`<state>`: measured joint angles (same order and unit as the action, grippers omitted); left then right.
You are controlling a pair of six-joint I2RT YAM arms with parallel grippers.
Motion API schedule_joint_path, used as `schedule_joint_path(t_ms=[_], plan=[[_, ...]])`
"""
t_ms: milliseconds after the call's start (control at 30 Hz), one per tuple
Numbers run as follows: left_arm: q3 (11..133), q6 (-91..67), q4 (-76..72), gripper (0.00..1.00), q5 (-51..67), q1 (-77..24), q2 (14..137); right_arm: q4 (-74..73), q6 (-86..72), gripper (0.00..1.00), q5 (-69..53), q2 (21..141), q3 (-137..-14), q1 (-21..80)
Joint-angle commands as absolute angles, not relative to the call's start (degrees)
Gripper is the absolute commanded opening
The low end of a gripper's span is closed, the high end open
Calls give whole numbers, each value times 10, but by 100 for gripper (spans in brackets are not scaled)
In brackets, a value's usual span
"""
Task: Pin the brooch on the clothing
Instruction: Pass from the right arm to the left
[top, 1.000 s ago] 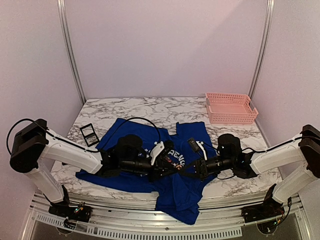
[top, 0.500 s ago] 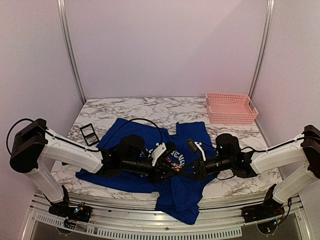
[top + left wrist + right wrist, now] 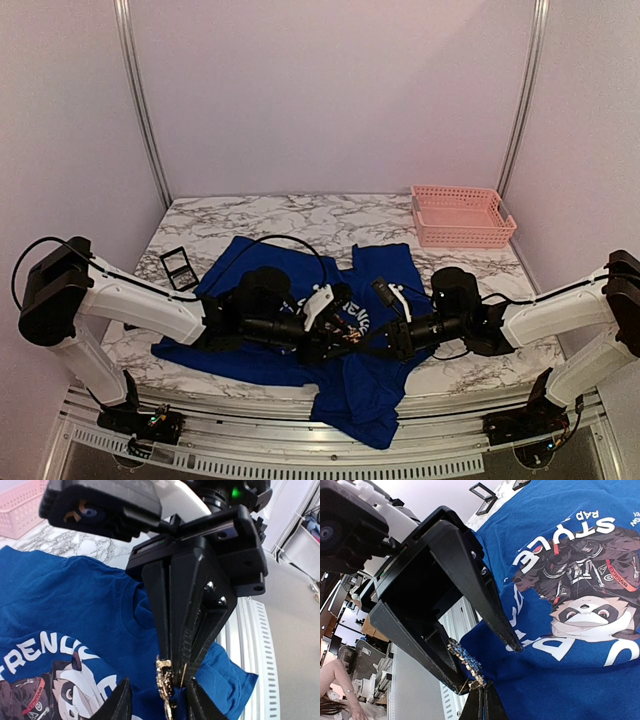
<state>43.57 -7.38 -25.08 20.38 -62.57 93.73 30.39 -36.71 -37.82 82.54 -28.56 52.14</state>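
The royal-blue T-shirt [image 3: 228,268] lies crumpled on the marble table [image 3: 300,215], its panda print [image 3: 585,612] facing up. Both grippers meet nose to nose over the shirt's upper chest. The gold brooch [image 3: 165,680] with blue stones [image 3: 468,664] hangs just above the cloth [image 3: 75,600]. My right gripper [image 3: 481,701] is shut on one end of it, its closed black fingers [image 3: 175,630] pointing down in the left wrist view. Around the brooch my left gripper [image 3: 160,702] stands open, one finger [image 3: 440,665] against the brooch and the other finger [image 3: 490,610] clear of it.
A pink basket [image 3: 460,215] stands at the back right corner. A small black frame [image 3: 178,267] lies left of the shirt. One of the shirt's sleeves hangs over the table's front rail [image 3: 330,440].
My left gripper's jaws have spread apart from the brooch, which stays in the right gripper. Both arms have barely shifted.
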Motion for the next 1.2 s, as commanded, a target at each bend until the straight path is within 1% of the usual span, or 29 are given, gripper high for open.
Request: schedule_joint_path(t_ms=[0, 67, 133, 233, 400, 467, 800, 867, 933, 1000, 1167], plan=[[450, -62, -246, 31, 192, -622, 925, 305, -359, 0, -381, 810, -297, 528], [450, -60, -245, 21, 185, -622, 925, 304, -358, 0, -381, 810, -296, 529], [452, -59, -237, 15, 182, -621, 924, 304, -358, 0, -381, 809, -295, 528], [455, -54, -221, 9, 182, -621, 921, 306, -361, 0, -378, 807, -292, 528], [456, -55, -216, 4, 180, -621, 919, 310, -360, 0, -378, 806, -291, 529], [456, -61, -220, 0, 182, -621, 923, 309, -358, 0, -378, 807, -293, 529], [455, -71, -230, 0, 165, -623, 923, 307, -352, 0, -370, 792, -298, 532], [452, -60, -226, 0, 173, -622, 920, 301, -346, 10, -374, 790, -294, 532], [449, -47, -221, 0, 178, -622, 916, 295, -337, 17, -367, 782, -285, 532], [445, -34, -219, 0, 181, -622, 913, 292, -331, 19, -349, 762, -269, 532], [441, -30, -233, 0, 195, -622, 911, 284, -309, 21, -323, 722, -261, 532]])
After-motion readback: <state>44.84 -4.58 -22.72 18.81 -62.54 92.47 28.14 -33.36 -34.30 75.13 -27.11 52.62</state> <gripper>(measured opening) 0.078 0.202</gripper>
